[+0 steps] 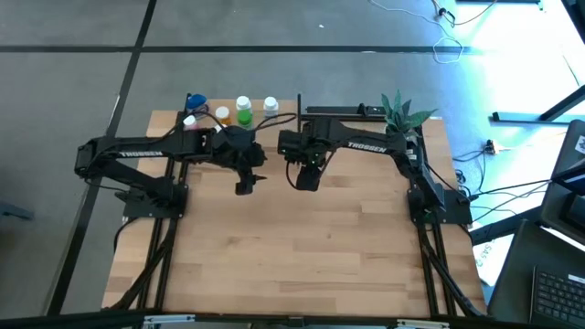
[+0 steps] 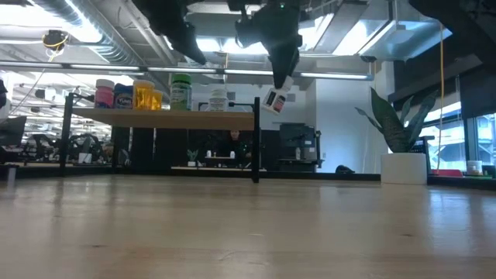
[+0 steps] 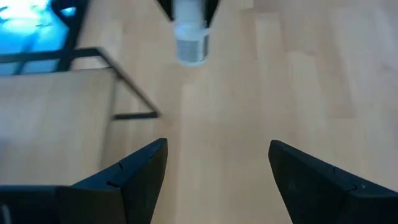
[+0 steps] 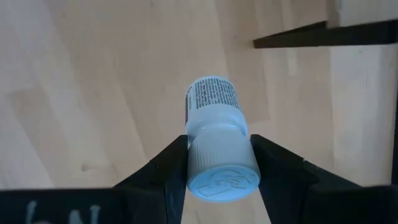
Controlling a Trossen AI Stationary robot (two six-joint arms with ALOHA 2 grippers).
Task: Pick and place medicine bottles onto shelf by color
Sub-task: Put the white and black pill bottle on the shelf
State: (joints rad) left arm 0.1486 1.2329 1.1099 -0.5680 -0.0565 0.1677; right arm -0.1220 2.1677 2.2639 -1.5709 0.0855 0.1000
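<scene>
A white medicine bottle (image 4: pixel 214 102) with a white cap hangs high above the table, with my right gripper (image 4: pixel 221 165) shut on it just right of the shelf's (image 2: pixel 163 116) right end. Standing on the shelf are pink (image 2: pixel 104 93), blue (image 2: pixel 122 94), orange (image 2: pixel 143 94), green (image 2: pixel 180 91) and white (image 2: pixel 218 98) bottles. My left gripper (image 3: pixel 217 168) hovers open and empty in front of the shelf, left of the right gripper (image 1: pixel 306 178). It looks toward the held bottle (image 3: pixel 191 43). My right gripper pinches the bottle's white cap (image 4: pixel 224 158) between its two fingers, one on each side. The fingers come from above, pointing down. The bottle (image 2: pixel 275 99) hangs below them, slightly tilted, lifted clear of the table and the shelf.
A potted green plant (image 1: pixel 402 114) stands at the table's far right corner. The shelf's thin black post (image 2: pixel 256 139) stands close beside the hanging bottle. The bare wooden tabletop (image 1: pixel 292 247) stretches toward the near edge.
</scene>
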